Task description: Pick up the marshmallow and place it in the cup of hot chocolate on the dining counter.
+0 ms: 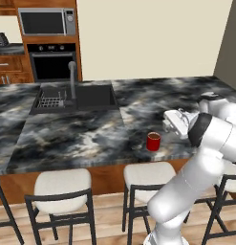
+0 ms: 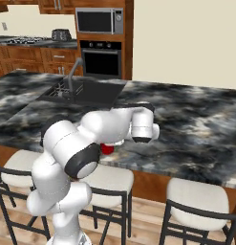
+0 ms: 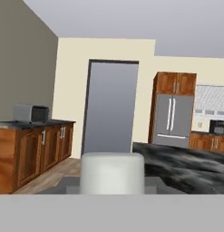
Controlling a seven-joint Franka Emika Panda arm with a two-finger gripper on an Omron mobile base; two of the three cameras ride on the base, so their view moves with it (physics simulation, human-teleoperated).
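The marshmallow [image 3: 112, 173], a white soft block, sits between my dark fingertips [image 3: 68, 185] at the bottom of the hand view, with my gripper [image 3: 112, 182] shut on it. The hand is level and looks across the room, not down. In the left base view my gripper [image 1: 169, 121] hangs above the dining counter [image 1: 81, 134], just right of and above the cup of hot chocolate [image 1: 153, 141], a small red cup near the counter's front edge. In the right base view the red cup [image 2: 107, 149] peeks out from behind my arm.
A black sink [image 1: 93, 95] with a dark tap [image 1: 72, 79] is set into the counter at the back left. White-seated stools [image 1: 59, 186] line the counter's front. An oven and microwave [image 1: 47, 21] stand behind.
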